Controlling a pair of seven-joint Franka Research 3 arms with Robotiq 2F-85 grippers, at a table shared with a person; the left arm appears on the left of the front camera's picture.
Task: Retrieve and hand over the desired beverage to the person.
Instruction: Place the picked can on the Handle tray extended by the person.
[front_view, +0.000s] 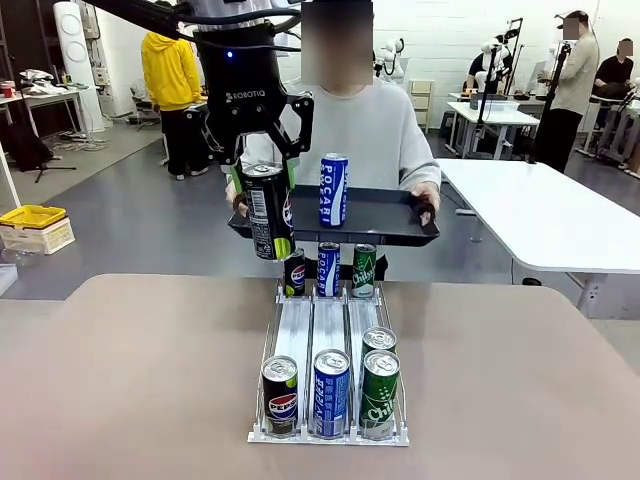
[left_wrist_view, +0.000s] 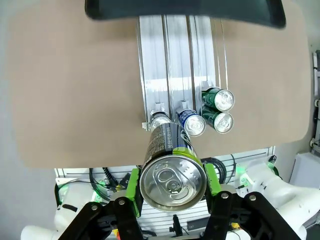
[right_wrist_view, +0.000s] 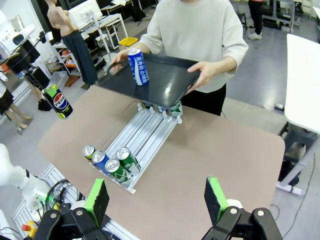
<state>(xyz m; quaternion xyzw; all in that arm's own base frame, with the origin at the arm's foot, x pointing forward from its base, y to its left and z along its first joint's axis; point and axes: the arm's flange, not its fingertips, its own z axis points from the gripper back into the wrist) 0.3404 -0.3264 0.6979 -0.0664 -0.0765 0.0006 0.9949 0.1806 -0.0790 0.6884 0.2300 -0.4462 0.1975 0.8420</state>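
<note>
1 black Pepsi can (front_view: 268, 212) is clamped upright between the green pads of the left tool (front_view: 262, 205), lifted well above the bench (front_view: 130, 380), just at the near left edge of the black tray (front_view: 390, 222). In the left wrist view the same can (left_wrist_view: 172, 172) sits end-on between the pads (left_wrist_view: 133, 192), silver top facing the camera. Tray is held in both hands by the person (front_view: 375, 125) in a light grey sweatshirt at the far side; left-side hand (front_view: 240, 203) is partly behind the can, other hand (front_view: 427, 200) grips the right edge. 1 blue Pocari can (front_view: 333, 190) stands upright on the tray. Below, a 3-lane can rack (front_view: 328, 330) lies on the bench: near end has a Pepsi can (front_view: 280, 395), a blue can (front_view: 330, 392) and 2 green cans (front_view: 379, 385); far end has 3 more cans (front_view: 328, 268), 1 per lane. Right tool (right_wrist_view: 157, 200) hangs high over the bench near side, jaws spread wide, gripping nothing. A white bench (front_view: 560, 215) stands at right behind.
</note>
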